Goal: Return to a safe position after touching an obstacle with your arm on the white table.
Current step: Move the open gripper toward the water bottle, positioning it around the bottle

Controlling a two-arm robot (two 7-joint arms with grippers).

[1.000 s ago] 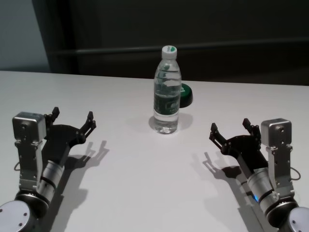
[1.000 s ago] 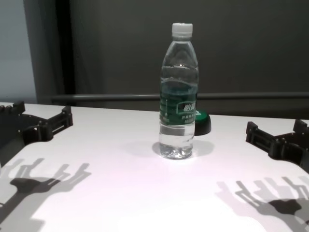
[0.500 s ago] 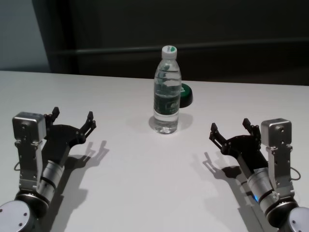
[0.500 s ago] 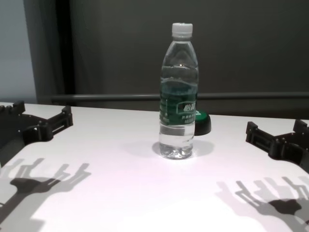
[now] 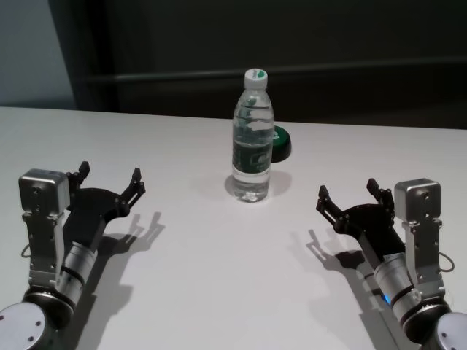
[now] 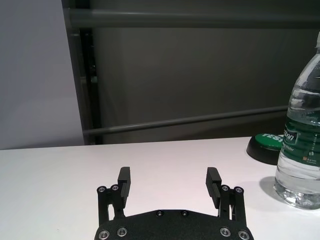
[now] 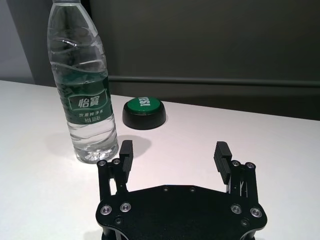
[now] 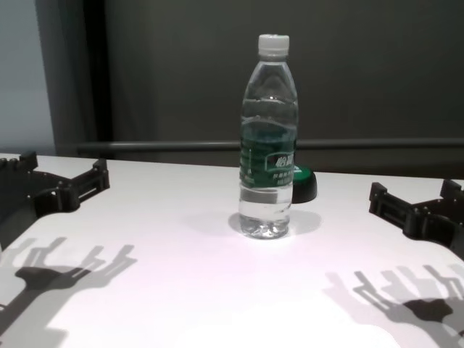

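The broad, smooth white table [image 5: 219, 292] spreads out under both of my arms and fills most of the head view, its far edge meeting a dark wall.

My left gripper [image 5: 109, 181] hangs above the near left part of the table, its black fingers [image 6: 124, 182] spread apart with nothing between them, and it throws a forked shadow onto the white surface beside it. My right gripper [image 5: 349, 193] hangs above the near right part in the same posture, fingers [image 7: 222, 155] parted and holding nothing, with its own shadow on the table just inboard of it. Each arm carries a silver wrist block behind the black palm plate. Both grippers are well apart from everything standing on the table.

The tall clear plastic water bottle [image 5: 252, 138] with a white screw cap and a dark green label band stands upright towards the far middle of the table, between my two grippers and farther out than either. It holds clear water, and neither arm touches it.

A small black dome button with a green top [image 5: 281, 141] sits on the table just behind the bottle, on my right side of it, close to its base.
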